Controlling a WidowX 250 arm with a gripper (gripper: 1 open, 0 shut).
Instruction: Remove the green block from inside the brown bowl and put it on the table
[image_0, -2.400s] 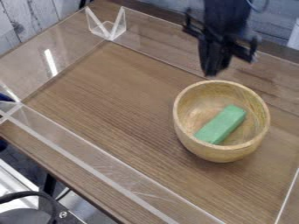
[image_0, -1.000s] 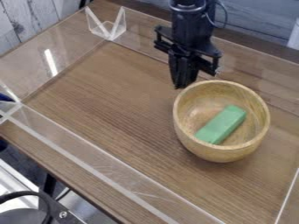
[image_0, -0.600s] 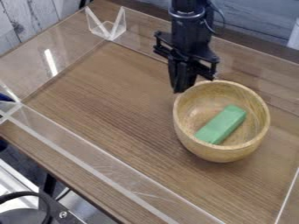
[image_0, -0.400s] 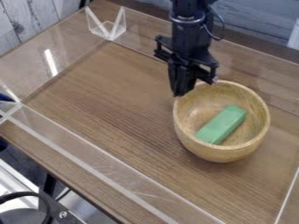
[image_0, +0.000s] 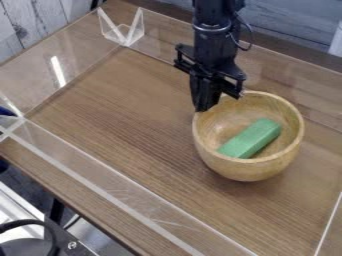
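Tool (image_0: 206, 103) closed, pointing straight down at far-left rim of bowl (image_0: 214, 158), seemingly gripping it. Green block (image_0: 251, 139) lying inside bowl, on wood-grain surface (image_0: 120, 110).

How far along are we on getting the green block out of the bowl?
Done: the bowl's rim is gripped and the bowl has started to move. The green block lies inside the brown bowl. In hand: the gripper, shut and pointing down, is at the bowl's far-left rim, holding it. Left: lift and tip the bowl so that the block drops out onto the table.
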